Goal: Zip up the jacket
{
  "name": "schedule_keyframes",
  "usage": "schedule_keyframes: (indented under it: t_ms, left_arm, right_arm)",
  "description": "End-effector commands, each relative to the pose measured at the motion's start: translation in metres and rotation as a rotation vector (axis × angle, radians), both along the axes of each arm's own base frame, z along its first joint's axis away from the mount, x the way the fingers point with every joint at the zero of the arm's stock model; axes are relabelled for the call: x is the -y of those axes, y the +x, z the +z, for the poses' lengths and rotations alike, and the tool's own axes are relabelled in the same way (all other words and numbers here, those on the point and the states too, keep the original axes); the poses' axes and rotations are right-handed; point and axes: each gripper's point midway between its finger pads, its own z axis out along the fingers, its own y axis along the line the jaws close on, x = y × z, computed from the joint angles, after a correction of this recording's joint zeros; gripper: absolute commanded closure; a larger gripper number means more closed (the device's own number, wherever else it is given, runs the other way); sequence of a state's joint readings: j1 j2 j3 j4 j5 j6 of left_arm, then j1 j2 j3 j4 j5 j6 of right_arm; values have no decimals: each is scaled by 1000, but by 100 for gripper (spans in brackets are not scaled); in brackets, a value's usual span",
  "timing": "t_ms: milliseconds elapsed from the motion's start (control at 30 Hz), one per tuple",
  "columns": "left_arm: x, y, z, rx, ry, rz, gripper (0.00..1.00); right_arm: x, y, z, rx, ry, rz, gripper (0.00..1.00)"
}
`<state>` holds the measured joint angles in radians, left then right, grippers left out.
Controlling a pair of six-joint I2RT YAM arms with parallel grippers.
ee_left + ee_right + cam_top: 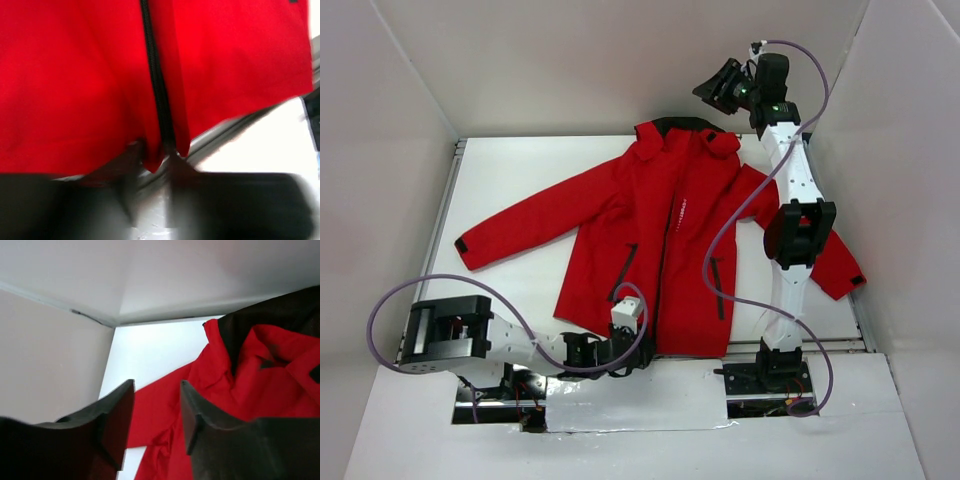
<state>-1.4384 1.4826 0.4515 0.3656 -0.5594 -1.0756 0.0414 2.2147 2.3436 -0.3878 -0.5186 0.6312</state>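
Note:
The red jacket (610, 210) lies face up on the white table, hood with black lining (675, 125) at the far end and sleeves spread. Its central zipper (660, 250) runs down to the near hem. My left gripper (645, 352) is at that hem. In the blurred left wrist view the hem corner (152, 157) beside the black zipper line (157, 90) lies between the two fingers, which stand a little apart. My right gripper (712, 88) is raised above the hood, open and empty; it also shows in the right wrist view (157, 390).
White walls enclose the table (520, 170) on three sides. A metal rail (840, 345) runs along the near edge under the hem. Purple cables loop from both arms. The right arm stands over the jacket's right sleeve (835, 265).

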Motion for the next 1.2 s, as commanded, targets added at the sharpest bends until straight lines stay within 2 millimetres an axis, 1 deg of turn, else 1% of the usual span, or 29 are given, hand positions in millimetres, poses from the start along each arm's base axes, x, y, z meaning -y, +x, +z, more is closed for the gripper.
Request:
schedule_keyframes:
  t_ms: [0,33,67,100,167,200,233,267,300,333,367,400,433,467,500,533,567,600,633,667,700,733,767,800,833,867,967,1000,1167]
  left_arm:
    - [-11,2,3,-18,38,55,39]
    - [-15,3,5,-18,36,74,28]
    - [-19,5,8,-25,25,104,11]
    - [-26,9,18,-12,21,138,1]
    - [-33,14,31,6,17,177,1]
    - [-46,16,36,16,50,201,1]
    - [-52,23,45,47,56,238,1]
    - [-53,29,60,58,37,271,0]
    - [-67,33,66,68,73,300,1]
    - [-73,40,73,73,82,330,1]
    - [-82,60,85,67,77,401,1]
    - [-93,69,88,52,99,427,1]
    - [-102,82,92,35,103,453,1]
    - [-120,107,101,12,100,512,1]
    - [-131,118,108,10,96,548,0]
    - [-153,138,121,24,105,617,1]
    - [-164,146,135,38,90,655,1]
    - [-174,152,144,42,87,683,1]
    - [-198,165,161,49,98,743,1]
    - [-209,168,169,48,101,766,1]
    - [-219,170,179,49,97,781,1]
    - [-241,177,196,71,109,829,1]
    - [-253,173,199,65,136,843,1]
    - [-265,170,209,88,140,880,1]
    - [-269,168,217,100,133,890,1]
    - [-268,167,225,114,118,880,1]
    - [-285,155,244,139,149,915,1]
    - [-294,145,247,136,189,924,1]
    - [-335,112,292,280,227,988,1]
  right_arm:
    - [5,4,44,139,-17,-36,47]
    - [9,3,50,151,-31,-58,41]
    - [11,1,53,152,-38,-68,39]
    - [13,-7,63,160,-50,-74,39]
    - [16,-18,69,150,-67,-93,39]
    - [20,-34,82,145,-80,-111,38]
    - [20,-41,67,94,-93,-118,37]
    - [18,-64,84,102,-110,-130,29]
    - [16,-77,86,100,-130,-133,8]
    - [16,-87,61,43,-175,-136,7]
    - [16,-99,56,29,-209,-157,0]
    - [11,-130,80,87,-229,-150,0]
    - [10,-143,46,12,-258,-147,0]
    - [12,-173,71,86,-249,-158,0]
    - [7,-190,67,89,-245,-142,0]
    - [6,-203,33,28,-260,-133,0]
    - [12,-228,50,82,-257,-168,0]
    - [14,-240,47,79,-269,-174,0]
    - [16,-251,33,46,-291,-179,0]
    - [26,-273,35,37,-300,-203,0]
    - [33,-283,33,28,-312,-224,0]
    - [35,-294,27,12,-322,-222,0]
    - [42,-317,29,13,-325,-224,0]
    - [45,-329,30,20,-330,-225,0]
    - [47,-340,24,10,-341,-235,0]
    - [56,-361,35,62,-326,-279,0]
    - [64,-401,40,114,-285,-281,0]
    - [66,-410,40,118,-282,-281,0]
    - [95,-450,30,105,-341,-346,0]
